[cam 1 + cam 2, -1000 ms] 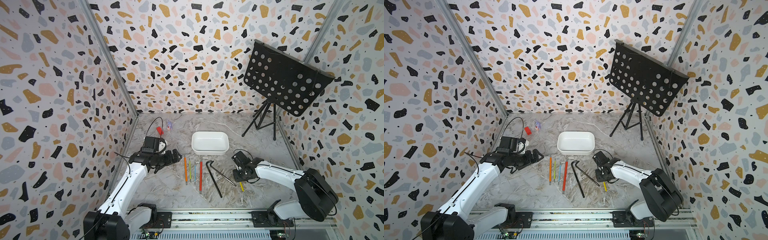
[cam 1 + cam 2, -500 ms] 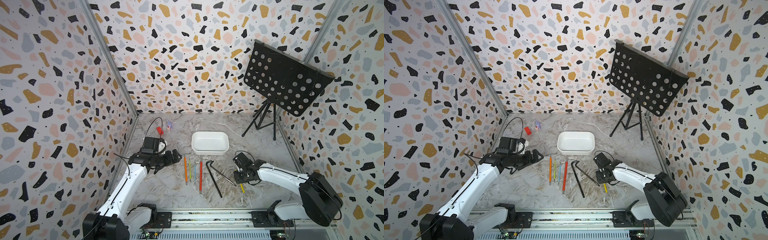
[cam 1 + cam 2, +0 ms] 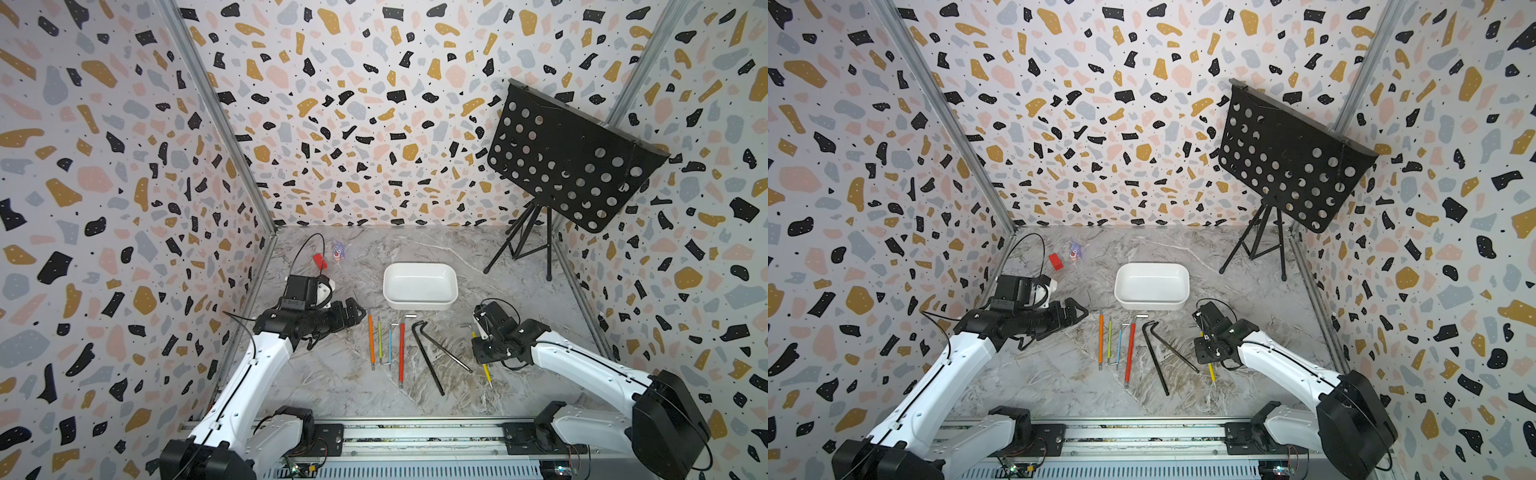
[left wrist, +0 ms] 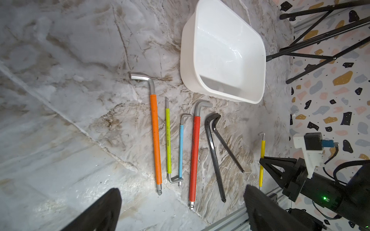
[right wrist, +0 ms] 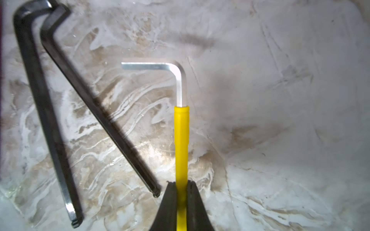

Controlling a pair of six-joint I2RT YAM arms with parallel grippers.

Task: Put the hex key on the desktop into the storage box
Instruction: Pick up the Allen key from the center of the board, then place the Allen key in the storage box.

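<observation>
Since a second ago the right arm (image 3: 582, 374) has let its elbow sink lower and further back toward the front rail; the right gripper (image 5: 181, 183) has kept its place and its hold; the left gripper (image 3: 358, 311), the box (image 3: 419, 304) and the row of coloured keys (image 3: 402, 353) have not shifted.

In both top views the right fingertips are hidden under the gripper's own body, so the yellow hex key (image 3: 487, 373) shows only as a tail behind it and a small silver bend ahead of it; in the right wrist view the key's rear end is cut off at the frame edge; whether the key is lifted or lies on the desktop (image 3: 332, 386) I cannot tell.

The right jaws are closed on the key's yellow sleeve, one on each side; the key runs straight out ahead of them, its silver bend turned toward the two black keys (image 5: 44, 112), which lie off to that side, apart from the jaws; the box stands further ahead on that same side, well apart. The left jaws stand wide open and hold nothing; the coloured keys lie out in front of them, the box beyond.
</observation>
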